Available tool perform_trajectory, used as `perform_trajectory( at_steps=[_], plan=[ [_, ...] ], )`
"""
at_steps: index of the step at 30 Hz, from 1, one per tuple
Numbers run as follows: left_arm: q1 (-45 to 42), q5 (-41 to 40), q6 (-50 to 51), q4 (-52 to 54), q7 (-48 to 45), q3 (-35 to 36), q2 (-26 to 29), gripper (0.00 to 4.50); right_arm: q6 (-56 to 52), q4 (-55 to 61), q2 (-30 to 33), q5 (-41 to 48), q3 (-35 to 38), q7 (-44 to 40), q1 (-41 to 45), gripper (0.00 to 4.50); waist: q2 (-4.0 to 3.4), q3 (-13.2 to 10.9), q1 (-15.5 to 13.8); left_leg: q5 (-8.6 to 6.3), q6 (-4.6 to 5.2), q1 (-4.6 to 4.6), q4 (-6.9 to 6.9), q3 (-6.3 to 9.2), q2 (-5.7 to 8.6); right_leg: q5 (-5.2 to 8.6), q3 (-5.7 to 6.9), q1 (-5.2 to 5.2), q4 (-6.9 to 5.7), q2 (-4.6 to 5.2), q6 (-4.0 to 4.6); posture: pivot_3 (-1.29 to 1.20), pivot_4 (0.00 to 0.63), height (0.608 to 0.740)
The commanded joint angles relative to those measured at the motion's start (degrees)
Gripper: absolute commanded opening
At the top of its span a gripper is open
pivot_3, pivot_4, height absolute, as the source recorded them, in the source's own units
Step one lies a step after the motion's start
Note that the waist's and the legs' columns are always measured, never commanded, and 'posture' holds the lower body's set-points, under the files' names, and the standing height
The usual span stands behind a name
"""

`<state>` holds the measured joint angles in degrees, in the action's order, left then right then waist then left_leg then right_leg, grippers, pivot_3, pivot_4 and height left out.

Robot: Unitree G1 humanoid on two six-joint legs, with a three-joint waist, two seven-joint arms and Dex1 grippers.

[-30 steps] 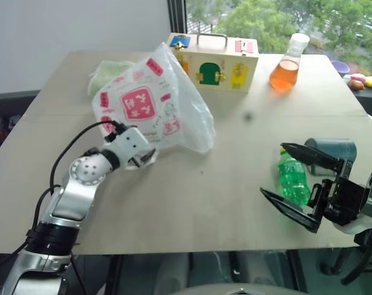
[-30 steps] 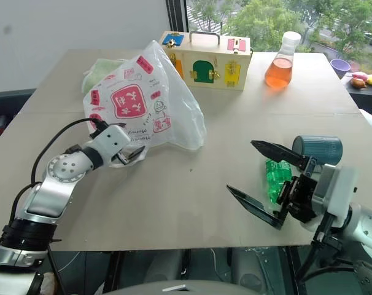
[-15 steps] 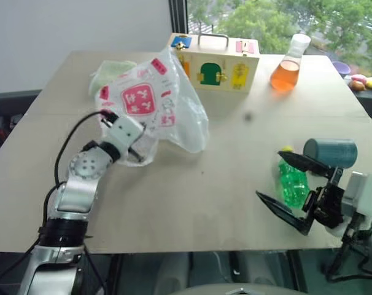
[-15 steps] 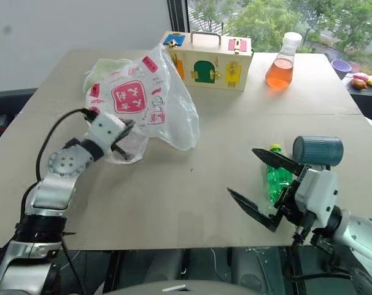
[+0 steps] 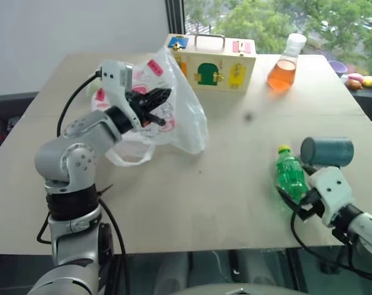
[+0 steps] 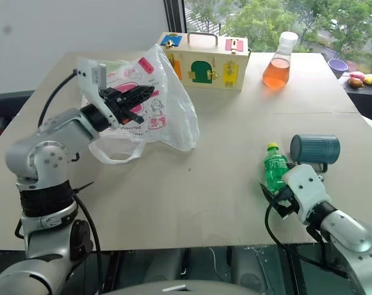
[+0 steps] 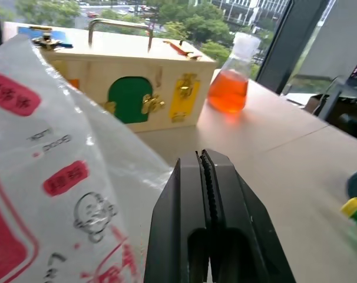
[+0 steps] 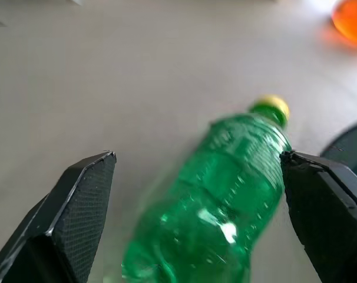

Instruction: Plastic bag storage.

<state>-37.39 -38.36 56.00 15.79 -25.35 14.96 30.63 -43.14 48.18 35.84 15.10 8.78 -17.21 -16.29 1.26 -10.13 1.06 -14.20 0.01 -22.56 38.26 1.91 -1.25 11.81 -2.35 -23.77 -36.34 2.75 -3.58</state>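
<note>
While the left gripper (image 5: 158, 98) is raised above the pale wooden table (image 5: 223, 184), its 2 black fingers (image 7: 211, 194) are pressed flat together, clenched, and they hold nothing, beside the thin, crinkly, translucent white plastic bag (image 5: 174, 117) printed with red-pink squares. That bag sits on the far left part of the table, bunched up, with 1 loop handle (image 5: 127, 161) trailing on the tabletop toward the near edge. A folded pale green cloth (image 5: 103, 70) lies just behind the bag, mostly hidden by it.

Beyond the bag, touching or nearly touching its far side, stands a light wooden box (image 5: 213, 61) with a metal carry handle, a green arched door, a yellow panel and brass latches. To its right stands a clear conical flask (image 5: 285, 64) holding orange liquid.

Near the right front edge, the right gripper (image 8: 196, 194) is spread wide, released, with 1 finger on each side of a green plastic bottle (image 5: 290, 175) with a yellow cap lying on the table. The fingers are apart from the bottle's sides in the right wrist view. A teal cylindrical canister (image 5: 327, 152) lies on its side just beside the bottle, further right. Small coloured objects (image 5: 358, 80) rest on a separate surface beyond the table's far right corner.
</note>
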Motion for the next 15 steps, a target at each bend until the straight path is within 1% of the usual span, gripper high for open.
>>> perform_trajectory(
  at_steps=[1,2,3,5,7,9,11,15],
  plan=[
    [2.92,6.49,-6.22,3.02,-4.73,-4.9,7.38,0.06,-10.77,0.58,-1.77,0.01,-0.69,3.86,3.79,4.5,-0.01,0.0,0.15,0.0,0.0,0.0,0.0,0.0,0.0,0.0,-0.01,0.0,-0.01,-0.01,0.0,0.0,0.15,0.74],
    [4.45,8.46,-8.98,3.97,-7.0,-6.93,9.72,0.06,-12.72,0.3,-2.21,0.05,-1.31,4.23,5.23,4.5,-0.01,0.0,0.24,0.0,0.0,0.02,-0.02,-0.01,-0.01,0.0,-0.03,-0.02,-0.04,-0.03,0.01,0.0,0.15,0.74],
    [6.0,10.51,-11.65,4.85,-8.62,-8.8,11.81,0.57,-14.56,0.01,-2.46,-0.04,-1.99,4.47,6.58,4.5,-0.03,-0.01,0.1,0.0,0.0,0.02,-0.04,-0.02,-0.01,0.01,-0.05,-0.04,-0.05,-0.03,0.02,0.0,0.15,0.74],
    [10.76,17.89,-19.15,6.68,-11.67,-13.99,17.39,1.32,-17.15,-0.93,-3.09,-0.01,-2.95,4.7,8.9,4.5,0.01,-0.01,0.09,0.0,0.0,0.0,-0.03,-0.04,0.0,0.0,-0.06,-0.05,-0.04,-0.01,0.03,0.0,0.15,0.74],
    [15.25,22.51,-21.43,7.38,-11.18,-15.82,20.7,2.23,-18.46,-2.01,-3.73,0.13,-3.01,4.6,10.27,4.5,0.0,0.0,-0.07,0.0,0.0,-0.01,-0.04,-0.09,0.0,0.0,-0.09,-0.05,0.06,0.01,0.03,0.0,0.15,0.74],
    [18.09,28.83,-27.3,5.93,-11.04,-17.59,23.94,3.25,-18.29,-2.62,-3.81,-0.2,-3.23,4.27,10.58,4.5,0.07,-0.02,-0.18,0.0,0.0,-0.04,-0.03,-0.08,-0.02,0.01,-0.06,-0.06,0.08,0.02,0.01,0.0,0.15,0.74],
    [19.99,35.95,-32.77,2.58,-10.19,-19.47,27.42,3.25,-17.42,-3.81,-3.76,-0.8,-3.86,4.09,10.59,4.5,0.17,0.02,-0.21,0.0,0.0,-0.06,-0.03,-0.06,-0.04,0.01,-0.02,-0.08,0.09,0.01,0.01,0.0,0.15,0.74],
    [21.24,44.92,-39.9,-3.86,-8.58,-20.81,30.63,3.25,-16.53,-5.98,-3.81,-1.6,-4.36,3.95,10.92,4.5,0.24,0.06,-0.1,0.0,0.0,-0.02,-0.04,-0.08,-0.07,0.01,-0.01,-0.09,0.09,0.01,0.0,0.0,0.15,0.74]
  ],
)
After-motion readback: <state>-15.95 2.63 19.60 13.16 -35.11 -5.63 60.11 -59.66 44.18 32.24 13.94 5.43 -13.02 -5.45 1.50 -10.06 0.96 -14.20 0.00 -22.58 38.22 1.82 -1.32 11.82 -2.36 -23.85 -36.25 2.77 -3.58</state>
